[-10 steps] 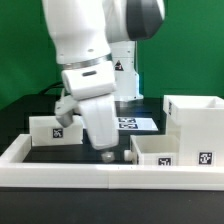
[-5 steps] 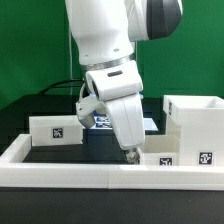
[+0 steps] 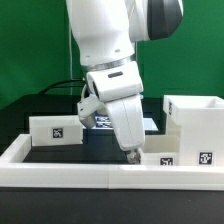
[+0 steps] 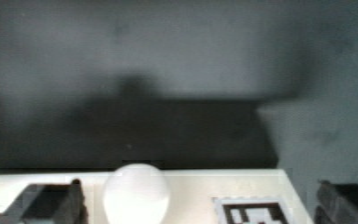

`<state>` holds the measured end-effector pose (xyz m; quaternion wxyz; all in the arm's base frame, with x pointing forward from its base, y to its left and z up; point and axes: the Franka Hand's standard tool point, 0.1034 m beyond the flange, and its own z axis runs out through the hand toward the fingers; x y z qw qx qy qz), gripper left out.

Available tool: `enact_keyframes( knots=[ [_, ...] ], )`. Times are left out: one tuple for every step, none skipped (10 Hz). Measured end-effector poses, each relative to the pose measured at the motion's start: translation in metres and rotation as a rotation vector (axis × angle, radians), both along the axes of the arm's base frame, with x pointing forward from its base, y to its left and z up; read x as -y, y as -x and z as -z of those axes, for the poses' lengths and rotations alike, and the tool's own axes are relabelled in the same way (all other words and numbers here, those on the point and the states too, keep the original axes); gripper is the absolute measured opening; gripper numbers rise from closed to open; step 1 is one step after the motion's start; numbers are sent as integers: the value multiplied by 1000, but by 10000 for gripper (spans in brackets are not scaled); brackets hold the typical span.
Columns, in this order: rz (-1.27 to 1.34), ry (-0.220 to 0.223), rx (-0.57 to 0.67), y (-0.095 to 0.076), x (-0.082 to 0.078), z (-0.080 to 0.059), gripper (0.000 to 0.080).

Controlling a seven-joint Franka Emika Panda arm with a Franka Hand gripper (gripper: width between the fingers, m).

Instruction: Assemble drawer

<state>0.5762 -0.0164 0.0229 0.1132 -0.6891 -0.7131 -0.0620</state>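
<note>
Green backdrop (image 3: 25,50) is standing behind the black surface (image 3: 65,150), where the gripper (image 3: 130,153) is hanging spread open just beside one tray (image 3: 168,152). The tall shell (image 3: 197,115) is standing just to the right of it.

Your setting: robot lab bench. Green backdrop (image 3: 30,50), black desk (image 3: 50,151) edged by white rail (image 3: 70,173), square tags (image 3: 59,134) on drawer parts (image 3: 195,115), marker board (image 3: 149,124).
</note>
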Motion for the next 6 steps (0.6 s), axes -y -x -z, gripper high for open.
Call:
enact_keyframes(
  knots=[
    [30, 1, -8, 0, -2, 0, 649],
    [50, 2, -7, -1, -4, 0, 649],
    [91, 6, -12, -1, -5, 0, 649],
    [107, 7, -16, -1, -5, 0, 649],
    [107, 7, -17, -1, -5, 1, 649],
    [108, 7, -17, -1, -5, 1, 649]
  ],
)
